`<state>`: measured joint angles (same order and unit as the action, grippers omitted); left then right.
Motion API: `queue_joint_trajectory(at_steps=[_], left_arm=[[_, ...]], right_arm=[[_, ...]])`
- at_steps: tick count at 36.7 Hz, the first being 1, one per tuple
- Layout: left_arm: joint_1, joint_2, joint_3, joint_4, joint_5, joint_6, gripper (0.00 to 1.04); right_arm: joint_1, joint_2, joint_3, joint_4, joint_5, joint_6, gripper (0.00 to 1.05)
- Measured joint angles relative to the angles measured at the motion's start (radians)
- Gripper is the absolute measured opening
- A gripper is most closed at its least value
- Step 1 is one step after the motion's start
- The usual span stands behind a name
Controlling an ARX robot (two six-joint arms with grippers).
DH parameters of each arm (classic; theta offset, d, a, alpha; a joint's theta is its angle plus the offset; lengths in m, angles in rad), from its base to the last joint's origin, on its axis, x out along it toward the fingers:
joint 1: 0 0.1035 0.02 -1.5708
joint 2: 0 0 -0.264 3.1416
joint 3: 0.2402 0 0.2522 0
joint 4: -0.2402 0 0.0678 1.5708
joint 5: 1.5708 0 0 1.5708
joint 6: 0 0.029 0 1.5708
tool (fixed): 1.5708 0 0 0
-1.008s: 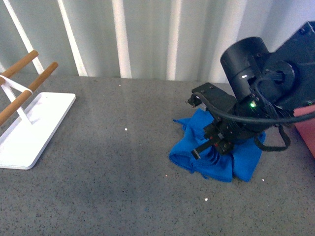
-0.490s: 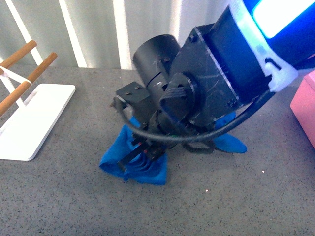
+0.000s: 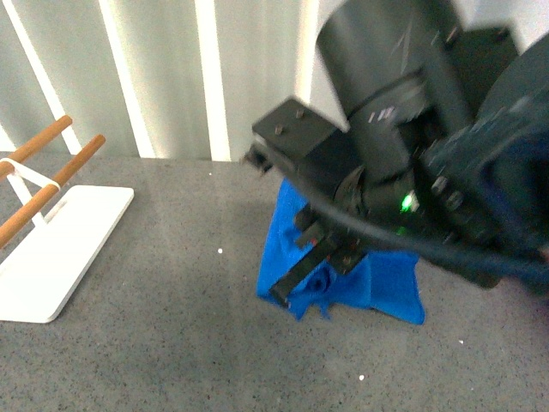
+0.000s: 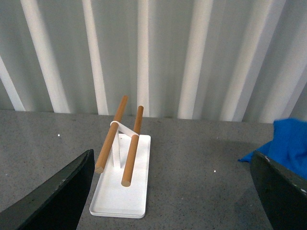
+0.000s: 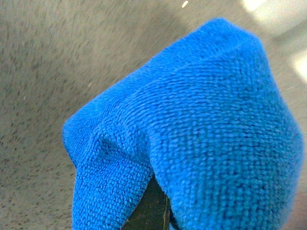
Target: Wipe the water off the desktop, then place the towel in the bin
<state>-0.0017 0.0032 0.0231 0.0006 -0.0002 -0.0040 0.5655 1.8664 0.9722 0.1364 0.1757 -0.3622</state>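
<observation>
The blue towel [image 3: 386,283] hangs bunched over the dark grey speckled desktop [image 3: 171,343], right of the middle. My right gripper [image 3: 316,273] is shut on the towel and lifts it from the desktop, with the big black arm above it. In the right wrist view the towel [image 5: 201,124] fills the frame over the desktop [image 5: 38,72] and hides the gripper [image 5: 152,211] almost wholly. My left gripper [image 4: 168,203] is open and empty above the desktop, and the towel's edge [image 4: 288,141] shows beyond one finger. The bin is partly in view at the right edge, behind the arm.
A white flat rack base with two wooden rods [image 3: 51,249] stands at the left of the desktop; it also shows in the left wrist view [image 4: 122,187]. A grey and white ribbed wall runs along the back edge.
My right gripper dragged the towel left across the desktop, then back to the right and a little further from me. The rack has not moved.
</observation>
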Motion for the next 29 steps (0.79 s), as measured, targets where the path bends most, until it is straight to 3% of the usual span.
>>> queue_joint_trajectory(at_steps=[9, 14, 19, 25, 29], left_arm=[[0.0, 0.0, 0.0, 0.0, 0.0, 0.0, 0.98], [0.0, 0.0, 0.0, 0.0, 0.0, 0.0, 0.98], [0.0, 0.0, 0.0, 0.0, 0.0, 0.0, 0.98], [0.0, 0.0, 0.0, 0.0, 0.0, 0.0, 0.98], [0.0, 0.0, 0.0, 0.0, 0.0, 0.0, 0.98]], right_arm=[[-0.03, -0.285, 0.107, -0.13, 0.084, -0.108, 0.04], [-0.063, -0.416, 0.176, -0.21, 0.18, -0.134, 0.04], [-0.188, -0.52, 0.271, -0.415, 0.27, -0.082, 0.04], [-0.416, -0.572, 0.338, -0.686, 0.168, -0.024, 0.04], [-0.544, -0.587, 0.285, -0.69, 0.123, -0.053, 0.04]])
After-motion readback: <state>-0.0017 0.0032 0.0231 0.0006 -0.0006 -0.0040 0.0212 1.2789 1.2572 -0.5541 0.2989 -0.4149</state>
